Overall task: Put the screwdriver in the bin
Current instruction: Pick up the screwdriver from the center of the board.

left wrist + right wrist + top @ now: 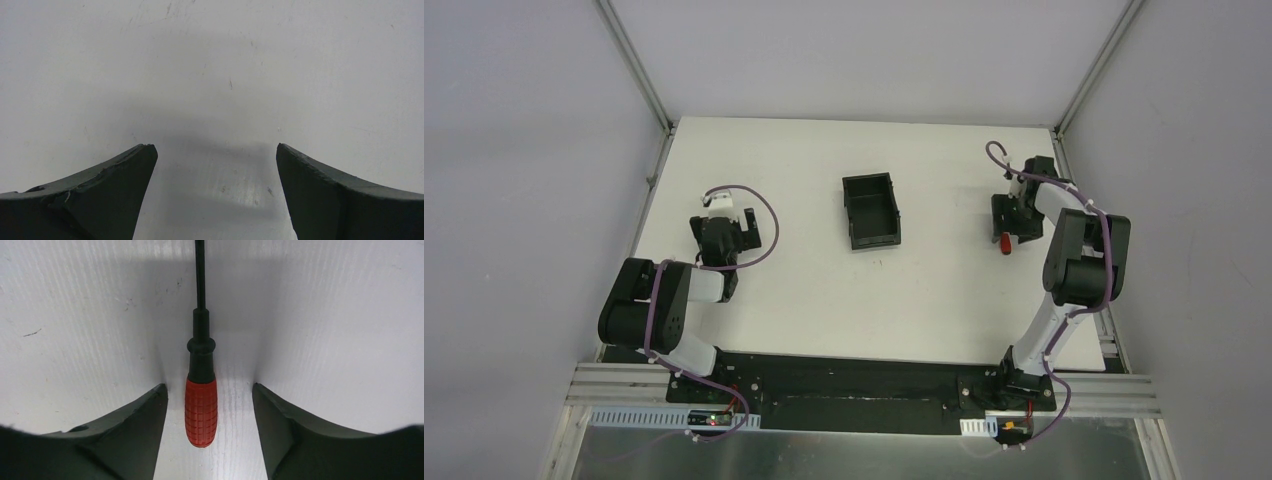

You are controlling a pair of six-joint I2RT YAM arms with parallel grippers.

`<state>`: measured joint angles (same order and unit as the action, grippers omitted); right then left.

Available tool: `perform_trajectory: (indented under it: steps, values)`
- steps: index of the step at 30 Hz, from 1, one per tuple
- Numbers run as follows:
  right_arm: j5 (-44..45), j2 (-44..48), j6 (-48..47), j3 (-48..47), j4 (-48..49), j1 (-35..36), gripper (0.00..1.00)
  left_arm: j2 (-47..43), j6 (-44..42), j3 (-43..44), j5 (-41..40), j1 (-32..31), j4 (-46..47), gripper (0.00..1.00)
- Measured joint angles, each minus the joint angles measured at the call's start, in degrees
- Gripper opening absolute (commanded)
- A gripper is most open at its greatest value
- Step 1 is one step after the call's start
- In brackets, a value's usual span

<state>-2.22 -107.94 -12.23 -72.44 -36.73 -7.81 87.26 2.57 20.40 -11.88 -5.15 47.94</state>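
Observation:
The screwdriver (201,410) lies flat on the white table, its red gridded handle between my right gripper's (210,390) two dark fingers and its black collar and thin shaft running away from the camera. A gap shows on each side of the handle, wider on the right, so the jaws are open around it and not touching it. From above, only the red handle end (1005,242) peeks out below the right gripper (1014,225). The black open-top bin (870,210) stands mid-table, well to the left of it. My left gripper (215,150) hovers open over bare table, seen from above as the left gripper (724,232).
The table's right edge and a metal frame post run close beside the right arm (1074,260). Grey enclosure walls surround the table on three sides. The left arm (659,300) is folded near the left front corner.

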Motion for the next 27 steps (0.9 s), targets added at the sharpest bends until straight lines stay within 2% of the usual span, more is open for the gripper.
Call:
perform_trajectory:
  steps: [6, 16, 21, 22, 26, 27]
  values:
    - [-0.2, -0.2, -0.2, -0.1, 0.5, 0.2, 0.41, 0.0, 0.0, 0.0, 0.0, 0.0, 0.0, 0.99]
    - [-0.2, -0.5, -0.5, -0.6, 0.6, 0.2, 0.16, 0.0, 0.0, 0.0, 0.0, 0.0, 0.0, 0.99]
    - [-0.2, -0.5, -0.5, -0.8, 0.4, 0.2, 0.11, 0.0, 0.0, 0.0, 0.0, 0.0, 0.0, 0.99]
    - [-0.1, -0.5, -0.3, -0.9, 0.3, 0.2, 0.06, 0.0, 0.0, 0.0, 0.0, 0.0, 0.0, 0.99]
    - [-0.2, -0.5, 1.0, -1.8, -1.2, 0.2, 0.04, 0.0, 0.0, 0.0, 0.0, 0.0, 0.0, 0.99]
    - [-0.2, -0.5, 1.6, -2.3, -1.7, 0.2, 0.01, 0.0, 0.0, 0.0, 0.0, 0.0, 0.0, 0.99]
